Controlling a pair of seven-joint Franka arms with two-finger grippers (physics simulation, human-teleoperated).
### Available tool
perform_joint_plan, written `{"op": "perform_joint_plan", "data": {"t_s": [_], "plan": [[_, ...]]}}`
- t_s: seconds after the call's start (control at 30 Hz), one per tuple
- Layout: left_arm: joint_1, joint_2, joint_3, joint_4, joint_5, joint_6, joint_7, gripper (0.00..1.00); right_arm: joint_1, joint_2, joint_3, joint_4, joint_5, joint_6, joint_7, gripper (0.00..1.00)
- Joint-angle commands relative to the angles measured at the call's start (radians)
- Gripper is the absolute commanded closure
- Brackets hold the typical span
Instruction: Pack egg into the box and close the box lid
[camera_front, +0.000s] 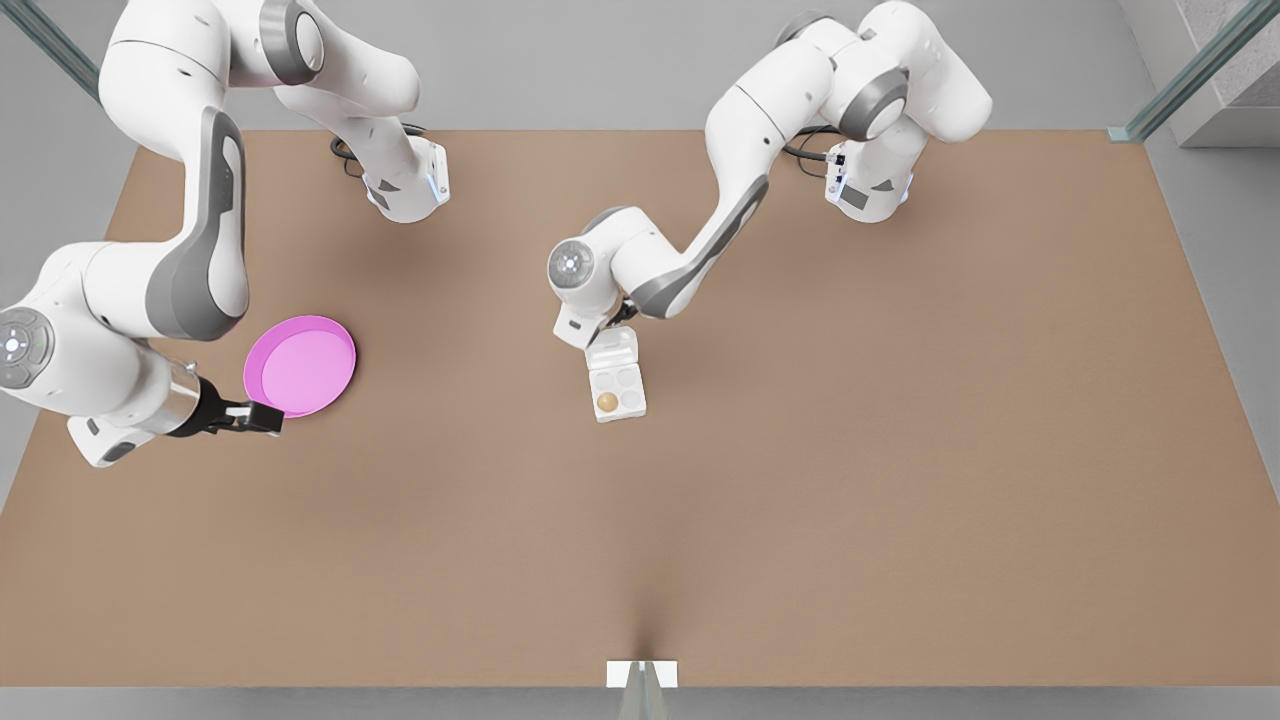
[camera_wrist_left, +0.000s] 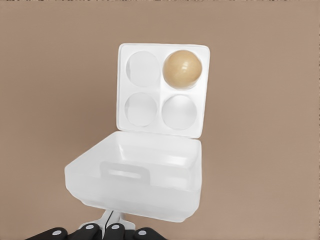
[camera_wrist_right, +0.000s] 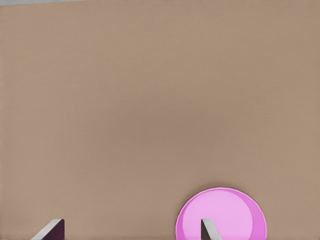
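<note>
The white box (camera_front: 632, 398) lies open at mid-table, and the tan egg (camera_front: 607, 401) sits in one of its corner cups. In the left wrist view the egg (camera_wrist_left: 183, 68) fills a far cup of the box (camera_wrist_left: 159, 89), while the box lid (camera_wrist_left: 135, 175) is tilted up off the table. My left gripper (camera_wrist_left: 111, 221) is at the lid's free edge, fingers close together on it. My right gripper (camera_front: 265, 418) hovers open beside the pink plate, at the front view's left, its fingertips (camera_wrist_right: 51, 229) wide apart with nothing between them.
A round pink plate (camera_front: 300, 365) lies at the front view's left, just beyond the right gripper. Both arm bases stand at the table's far side. A small white bracket (camera_front: 641, 673) sits at the near edge.
</note>
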Motion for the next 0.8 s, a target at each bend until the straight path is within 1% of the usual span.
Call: {"op": "perform_joint_plan", "data": {"t_s": [0.0,0.03,0.3,0.47,0.57,0.63,0.67,0.7,0.73,0.77], "plan": [[0.004,0.008,0.000,0.019,0.003,-0.007,0.011,0.79,0.001,0.000,0.000,0.001,0.001,0.016,-0.009,0.00],[0.004,0.014,0.017,0.022,0.003,-0.009,0.011,0.79,0.003,0.002,0.001,0.001,0.001,0.017,-0.009,0.00],[0.008,0.043,0.018,0.091,0.031,-0.013,0.011,0.79,0.006,0.008,0.006,0.001,0.002,0.036,-0.010,0.00],[0.008,0.084,0.034,0.146,0.043,-0.002,0.014,0.79,0.005,0.023,0.006,0.001,-0.001,0.068,-0.009,0.00],[0.010,0.086,0.035,0.192,0.046,-0.007,0.015,0.79,0.003,0.028,0.006,-0.001,-0.002,0.078,-0.010,0.00],[0.008,0.081,0.049,0.194,0.046,-0.009,0.017,0.79,0.003,0.028,0.006,-0.001,-0.007,0.078,-0.010,0.00],[0.010,0.023,0.080,0.194,0.048,-0.039,0.069,0.00,0.000,0.026,0.003,0.002,-0.008,0.078,-0.012,0.00],[0.019,-0.052,0.147,0.189,0.036,-0.153,0.257,0.00,-0.008,0.025,0.000,0.027,-0.010,0.077,-0.013,0.00],[0.112,-0.137,0.209,0.185,-0.020,-0.235,0.530,0.00,-0.014,0.020,-0.005,0.028,-0.013,0.077,-0.013,0.00],[0.238,-0.199,0.252,0.183,-0.030,-0.320,0.807,0.00,-0.022,0.019,-0.005,0.028,-0.011,0.075,-0.013,0.00]]}}
